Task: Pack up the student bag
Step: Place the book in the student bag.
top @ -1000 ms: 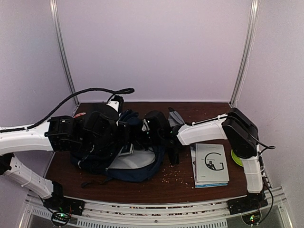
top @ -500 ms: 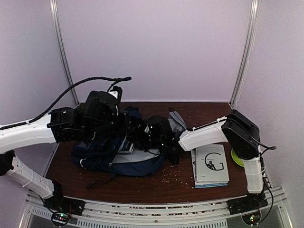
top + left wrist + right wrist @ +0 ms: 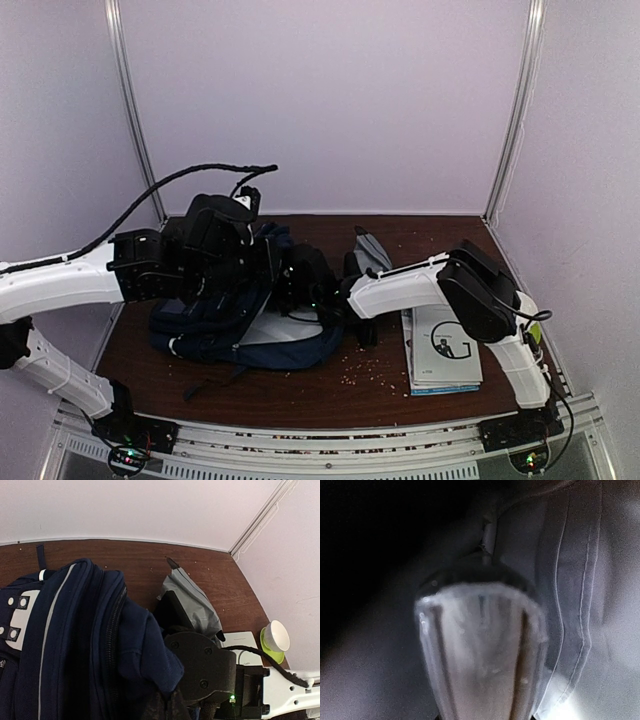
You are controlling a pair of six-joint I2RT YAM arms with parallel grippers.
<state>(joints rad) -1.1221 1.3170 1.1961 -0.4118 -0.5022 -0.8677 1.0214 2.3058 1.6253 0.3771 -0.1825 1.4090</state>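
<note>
Worktop (image 3: 300, 385) of dark wood carries everything, and the student bag (image 3: 200, 330) lies on it directly beneath the left hand (image 3: 235, 250), its mouth turned toward the right hand (image 3: 305, 285). The left hand is clenched. Its fingers are out of sight, but a navy fold of the bag rises right up to it in the wrist view, so I judge it pinches the mouth edge and holds it up. The right hand is buried inside the opening, with pale lining all around it and a translucent ribbed object (image 3: 480, 645) just ahead; whether it grasps that object I cannot tell. Behind the right hand, out along its arm, lie a book (image 3: 445, 345) and, farther back, a grey pouch (image 3: 368, 250); crumbs (image 3: 365, 370) are scattered below the arm. Trouble would most likely come from the thin pinch: if the fold slips, the mouth drops onto the right hand. Pulling out carelessly could also snag lining or zipper and drag the bag toward the book.
</note>
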